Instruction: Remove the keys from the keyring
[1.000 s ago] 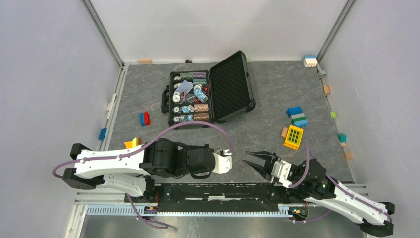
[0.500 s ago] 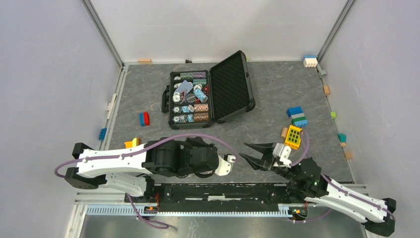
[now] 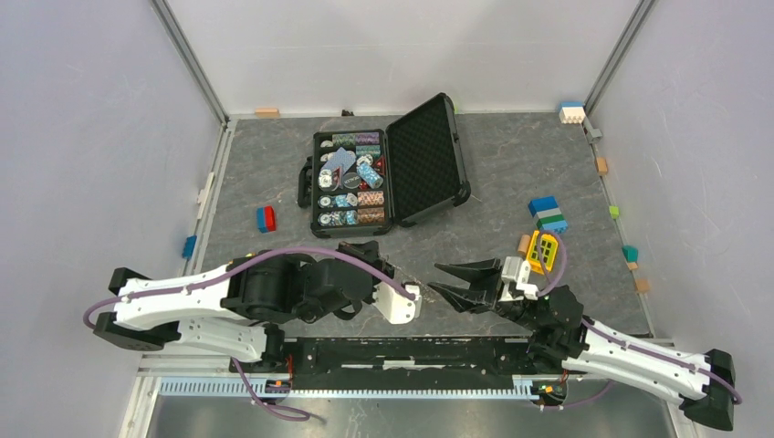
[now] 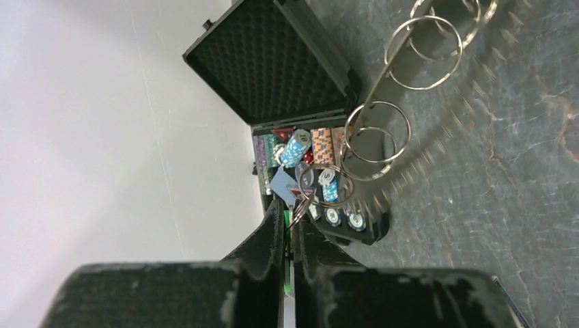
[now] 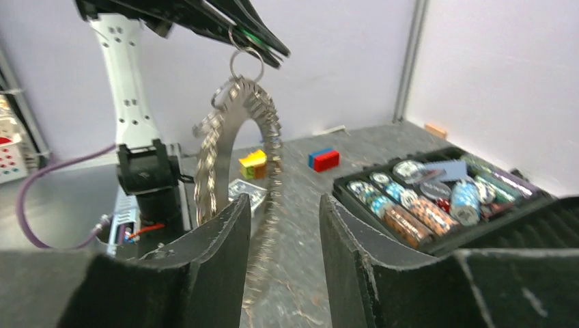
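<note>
The keys (image 5: 271,133) are all on the keyring (image 5: 220,154) as far as I can see, fanned like saw teeth round the hoop, and I spot none lying loose on the table (image 3: 511,164). So I judge the task barely begun: every key has yet to come off.

On the left, my left gripper (image 4: 291,216) is pinched tight on the end of a chain of small rings (image 4: 377,131). A sliver of green shows between the fingers, perhaps the tag, though I cannot be sure. The chain hangs from that grip, and the big hoop hangs from it in the air between my two arms, clear of the table. It is smeared in my left wrist view.

To the right, my right gripper (image 5: 283,205) has its fingers spread apart and holds nothing. The hoop hangs just beyond them, roughly in line with the gap.

Farther back, the black case (image 3: 424,160) lies open. Its base is packed with rows of poker chips (image 3: 351,196), with a few more chips tipped on top.
</note>
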